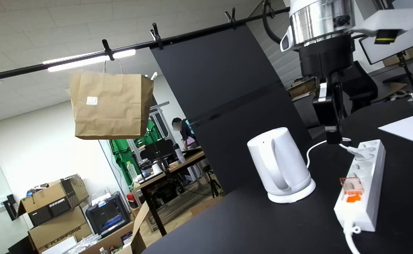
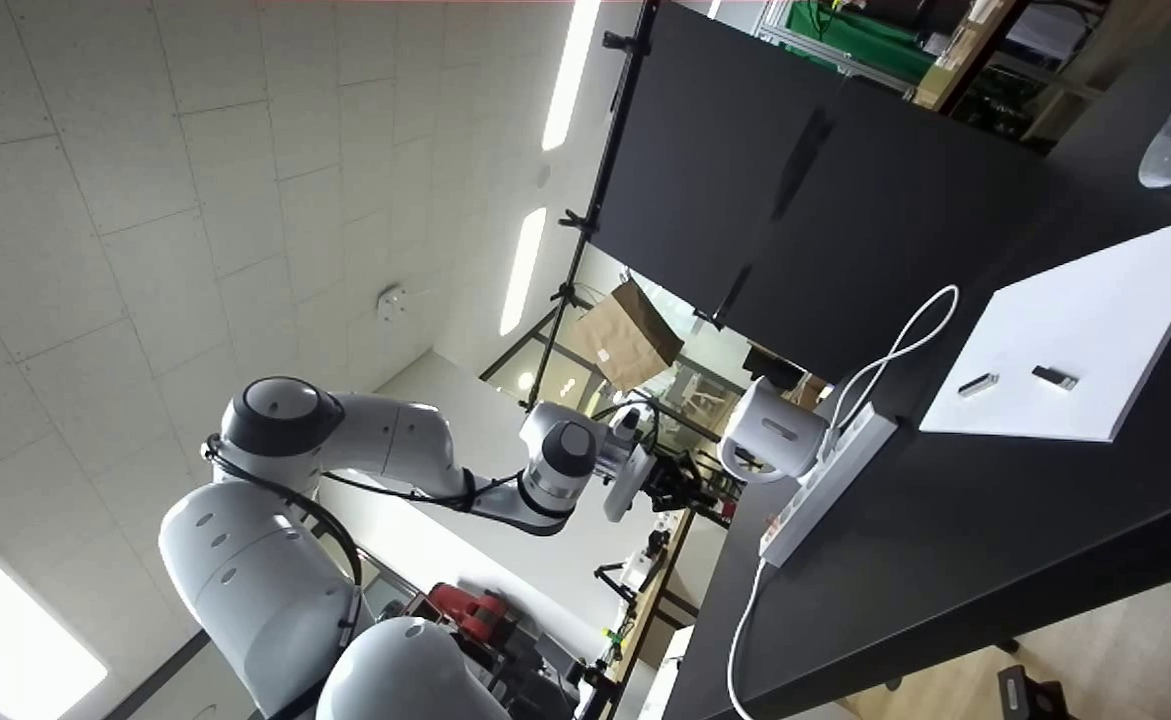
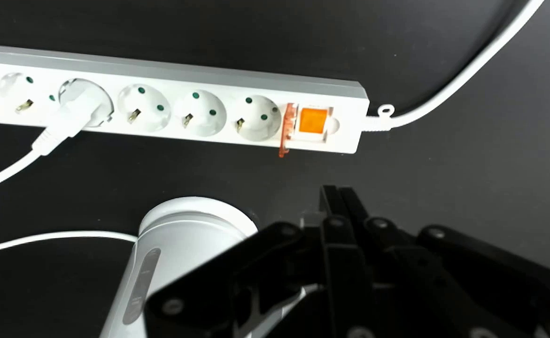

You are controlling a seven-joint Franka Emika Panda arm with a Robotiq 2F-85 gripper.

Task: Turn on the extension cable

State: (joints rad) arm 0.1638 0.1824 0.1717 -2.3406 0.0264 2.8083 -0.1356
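The extension cable is a long white power strip [image 1: 372,187] lying on the dark table. It also shows in an exterior view [image 2: 832,492] and across the upper wrist view [image 3: 171,101]. Its orange switch [image 3: 313,120] sits near the cord end. A clear red-orange cover [image 3: 287,129] beside the switch stands flipped up. A white cord [image 3: 472,70] leaves that end. One white plug [image 3: 70,115] is in a socket. My gripper [image 3: 339,190] is shut and empty, with its fingertips together. It hangs above the table, apart from the strip, as in both exterior views [image 1: 333,135] [image 2: 707,497].
A white kettle [image 1: 280,165] stands close beside the strip, and shows at the lower left of the wrist view [image 3: 185,239]. A thin white cord [image 3: 68,236] runs behind it. A white board [image 2: 1065,340] with small dark pieces lies past the strip's far end. A black backdrop [image 1: 234,106] stands behind.
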